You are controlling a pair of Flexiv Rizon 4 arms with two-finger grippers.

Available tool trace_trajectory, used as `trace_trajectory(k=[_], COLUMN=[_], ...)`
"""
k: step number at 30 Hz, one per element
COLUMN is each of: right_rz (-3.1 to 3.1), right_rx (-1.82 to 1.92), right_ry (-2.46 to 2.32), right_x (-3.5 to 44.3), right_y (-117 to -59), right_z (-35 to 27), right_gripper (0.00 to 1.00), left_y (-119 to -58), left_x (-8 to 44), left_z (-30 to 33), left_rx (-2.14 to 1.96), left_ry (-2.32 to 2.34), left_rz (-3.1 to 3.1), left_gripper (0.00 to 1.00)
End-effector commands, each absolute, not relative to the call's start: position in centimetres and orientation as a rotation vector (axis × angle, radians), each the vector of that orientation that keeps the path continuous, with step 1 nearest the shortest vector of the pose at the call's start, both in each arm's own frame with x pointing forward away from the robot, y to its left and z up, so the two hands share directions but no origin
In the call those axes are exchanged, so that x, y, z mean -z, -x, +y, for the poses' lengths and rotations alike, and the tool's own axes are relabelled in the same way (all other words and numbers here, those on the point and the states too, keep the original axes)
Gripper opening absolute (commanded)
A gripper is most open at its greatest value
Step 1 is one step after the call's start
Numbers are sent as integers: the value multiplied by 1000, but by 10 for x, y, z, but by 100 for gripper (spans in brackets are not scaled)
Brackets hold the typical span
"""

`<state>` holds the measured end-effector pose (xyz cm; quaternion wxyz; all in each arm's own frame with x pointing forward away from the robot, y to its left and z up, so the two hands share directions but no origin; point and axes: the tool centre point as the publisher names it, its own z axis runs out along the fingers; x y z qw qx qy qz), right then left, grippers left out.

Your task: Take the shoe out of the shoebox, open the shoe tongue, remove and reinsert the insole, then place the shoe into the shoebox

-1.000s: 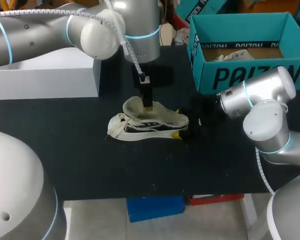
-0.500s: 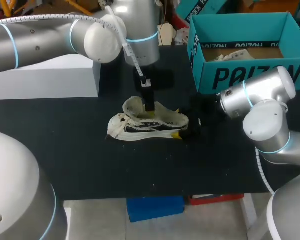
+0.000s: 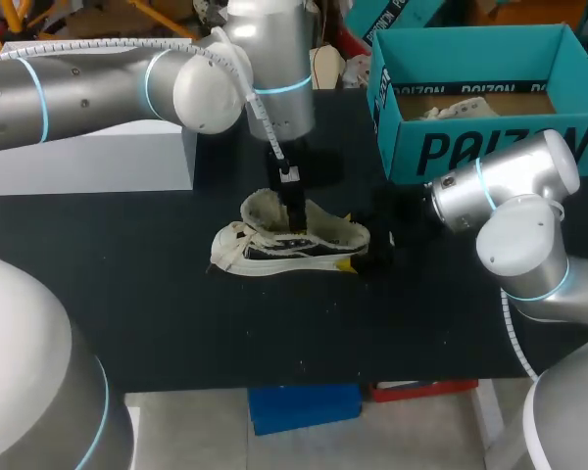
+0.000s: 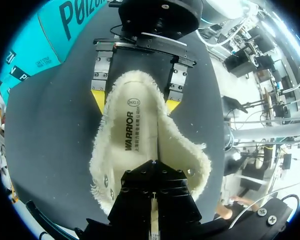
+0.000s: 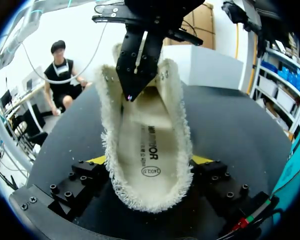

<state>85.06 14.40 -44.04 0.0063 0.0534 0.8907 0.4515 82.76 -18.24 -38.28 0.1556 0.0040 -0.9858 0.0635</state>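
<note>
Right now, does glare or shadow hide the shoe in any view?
Head view: shoe evenly lit, though the right pincer sinks into the dark table. Left wrist view: glare only beyond the table. Right wrist view: bright backlight, shoe lining readable.

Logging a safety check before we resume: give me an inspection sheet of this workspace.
Surface: black table.
Job's things: white shoe upright mid-table, out of the box; teal shoebox open, far right.
Clutter: white box, far left.
Grippers: left hand shut, pointing down into the shoe; right hand shut on its heel.
Cables: white coiled cable along the left arm, above the table.
Surroundings: nothing seen reaching over the table.
</note>
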Motion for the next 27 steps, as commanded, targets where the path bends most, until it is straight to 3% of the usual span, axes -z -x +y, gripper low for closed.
trace_trajectory(k=[1,27], right_rz=[2788,2788], right_rx=[-1411,-1411], right_ry=[-169,-169], right_x=[444,444], right_y=[-852,-852], right_z=[145,145], right_gripper=[0,0], left_y=[-827,-823], left_x=[388,401], left_z=[-183,-186], left_rx=[-184,-189], left_ry=[-3,9], left_rz=[-2818,-2758], left_gripper=[0,0])
